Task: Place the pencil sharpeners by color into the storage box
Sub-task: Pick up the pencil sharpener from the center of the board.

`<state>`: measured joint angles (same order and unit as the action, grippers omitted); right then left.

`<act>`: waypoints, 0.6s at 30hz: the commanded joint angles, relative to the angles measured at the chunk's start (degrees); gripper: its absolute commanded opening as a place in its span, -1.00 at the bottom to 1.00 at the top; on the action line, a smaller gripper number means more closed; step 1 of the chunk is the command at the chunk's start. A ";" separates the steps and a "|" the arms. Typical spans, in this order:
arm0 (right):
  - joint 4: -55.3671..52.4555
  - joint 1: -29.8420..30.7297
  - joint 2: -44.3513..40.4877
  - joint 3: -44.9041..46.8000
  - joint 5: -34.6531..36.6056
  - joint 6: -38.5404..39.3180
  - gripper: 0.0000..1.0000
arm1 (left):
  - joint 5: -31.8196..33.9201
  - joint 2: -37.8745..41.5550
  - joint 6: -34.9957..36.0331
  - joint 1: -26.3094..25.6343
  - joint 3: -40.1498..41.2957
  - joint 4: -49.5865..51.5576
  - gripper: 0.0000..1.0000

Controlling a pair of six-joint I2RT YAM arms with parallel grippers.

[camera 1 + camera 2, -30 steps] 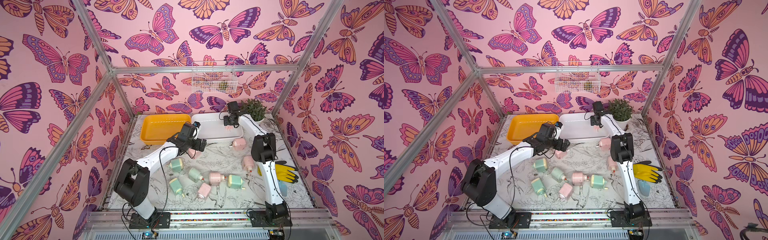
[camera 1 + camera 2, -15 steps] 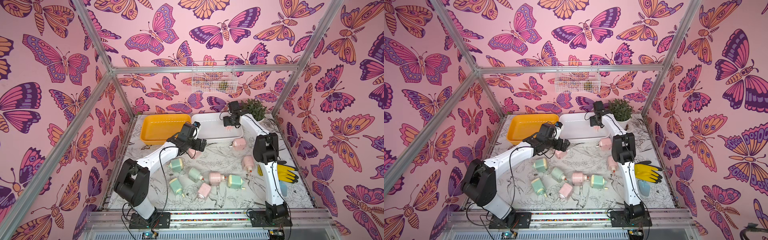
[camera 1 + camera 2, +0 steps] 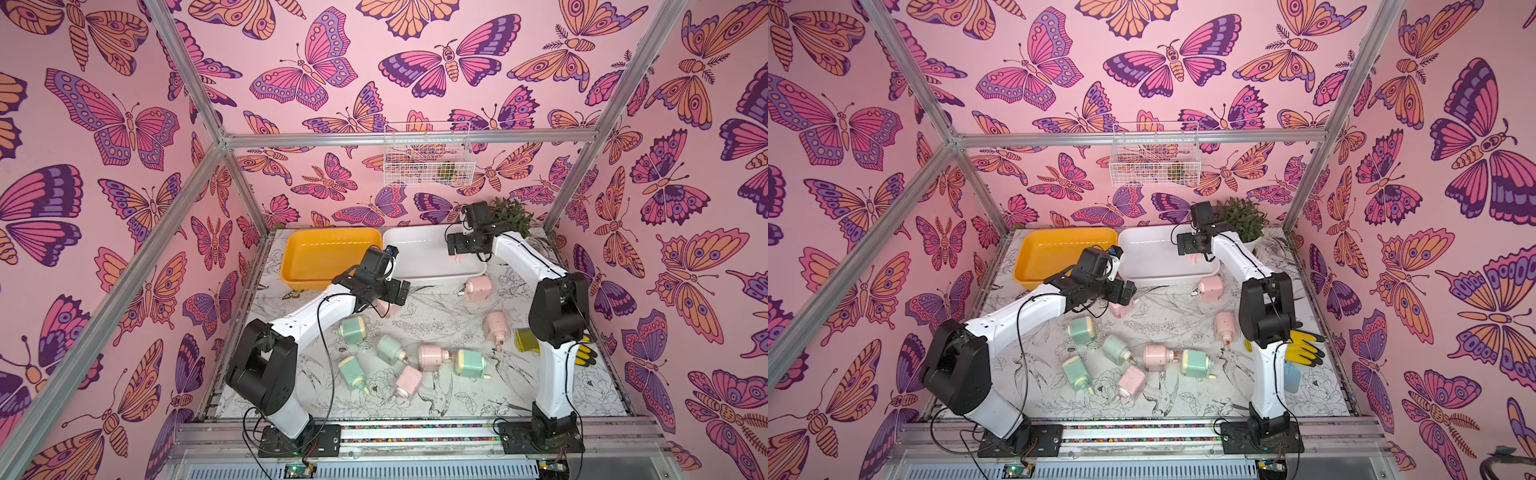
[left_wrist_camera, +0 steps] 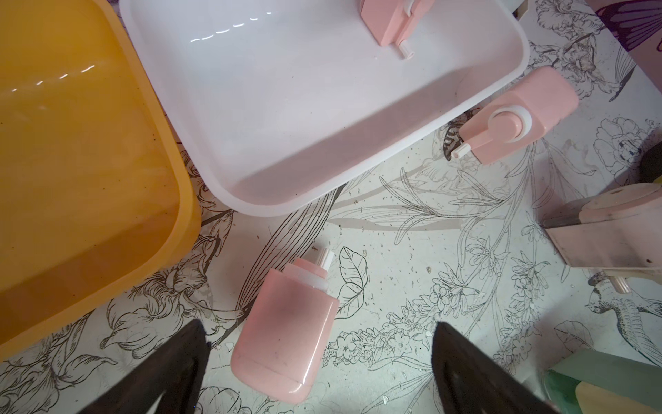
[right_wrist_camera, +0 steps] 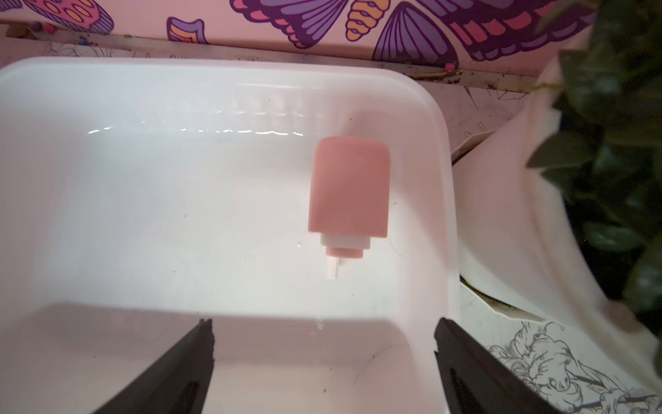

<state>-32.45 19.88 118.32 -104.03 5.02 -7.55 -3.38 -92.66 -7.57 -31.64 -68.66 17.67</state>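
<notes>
Pink sharpener (image 4: 286, 333) between left gripper (image 4: 318, 362) spread jaws: light, rigid, slick; we'd pinch flat sides. Right gripper (image 5: 322, 362) jaws released, empty.

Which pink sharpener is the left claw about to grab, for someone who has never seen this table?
Find the yellow tray and white tray at the back of the table. Just in front of where they meet, a pink sharpener lies under the open left gripper. It is the only one lying between open fingers; the other pink ones lie farther right or in the white tray.
</notes>
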 commanded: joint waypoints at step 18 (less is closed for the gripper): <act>-9.63 0.20 -35.16 35.44 3.39 -12.19 1.00 | -25.81 -0.94 17.19 -4.71 0.19 1.53 1.00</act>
<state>-37.30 19.88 86.43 -71.57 7.42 -16.64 -19.77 -93.14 3.49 -35.66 -68.64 18.41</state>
